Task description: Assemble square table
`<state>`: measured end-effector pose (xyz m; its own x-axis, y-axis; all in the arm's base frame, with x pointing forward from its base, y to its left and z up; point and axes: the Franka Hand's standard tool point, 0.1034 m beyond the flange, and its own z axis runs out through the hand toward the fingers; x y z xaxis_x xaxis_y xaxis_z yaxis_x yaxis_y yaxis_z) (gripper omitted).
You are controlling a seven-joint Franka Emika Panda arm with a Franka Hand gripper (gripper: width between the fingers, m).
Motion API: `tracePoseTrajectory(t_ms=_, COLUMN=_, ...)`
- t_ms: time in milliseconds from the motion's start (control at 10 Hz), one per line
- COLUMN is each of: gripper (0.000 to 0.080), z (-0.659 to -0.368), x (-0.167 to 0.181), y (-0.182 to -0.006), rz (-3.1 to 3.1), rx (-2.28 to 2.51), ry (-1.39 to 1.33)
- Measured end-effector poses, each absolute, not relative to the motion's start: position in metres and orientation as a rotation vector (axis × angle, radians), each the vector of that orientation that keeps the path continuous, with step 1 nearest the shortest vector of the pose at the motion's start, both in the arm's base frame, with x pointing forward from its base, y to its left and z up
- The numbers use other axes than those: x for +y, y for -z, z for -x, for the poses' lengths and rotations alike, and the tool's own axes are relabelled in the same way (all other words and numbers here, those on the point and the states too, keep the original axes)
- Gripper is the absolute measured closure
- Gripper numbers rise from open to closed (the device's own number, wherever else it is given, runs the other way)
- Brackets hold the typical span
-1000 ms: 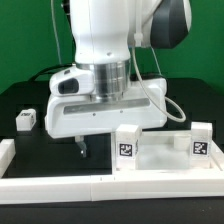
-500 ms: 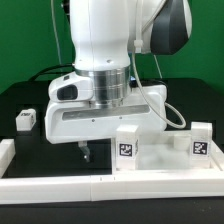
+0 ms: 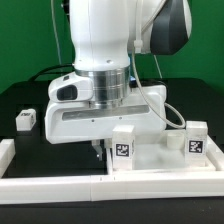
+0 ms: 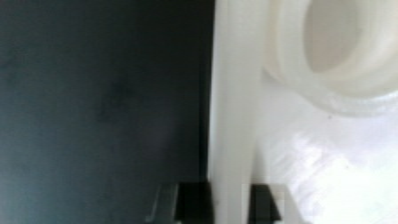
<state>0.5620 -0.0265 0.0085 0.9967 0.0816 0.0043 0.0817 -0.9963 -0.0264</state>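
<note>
Exterior view: arm's white wrist housing (image 3: 100, 115) fills the centre and hides most of the claw.

Square table slab (image 3: 160, 162) lies low at 4 to 5 o'clock from the wrist housing, pale against the black worktop (image 3: 20, 98).

Two tagged leg blocks stand upright on the slab: one (image 3: 122, 148) just beside the wrist housing at 5 o'clock, the other (image 3: 197, 142) out at 3 to 4 o'clock. Cannot tell if they sit in sockets.

Third leg block (image 3: 25, 120) lies loose on the worktop at 9 o'clock, well apart from the slab.

White border rail (image 3: 60, 186) runs along the 6 o'clock edge.

Wrist view: claw (image 4: 230, 205) pinches the slab's thin raised rim (image 4: 231, 120); one dark finger (image 4: 191, 205) on each side, touching it. A round corner socket (image 4: 347, 50) shows on the slab face, near the rim. Dark worktop on the rim's other side.
</note>
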Motion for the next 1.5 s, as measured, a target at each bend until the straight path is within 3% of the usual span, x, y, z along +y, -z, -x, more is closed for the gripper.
tracePoseTrajectory(t_ms=700, gripper=0.0745, z=-0.562, x=-0.027, y=-0.009, rz=3.113, rx=-0.167, ry=0.004)
tracePoseTrajectory(t_ms=1500, gripper=0.0744, z=-0.560, x=-0.051, y=-0.009, rz=2.971, rx=-1.088, ry=-0.023)
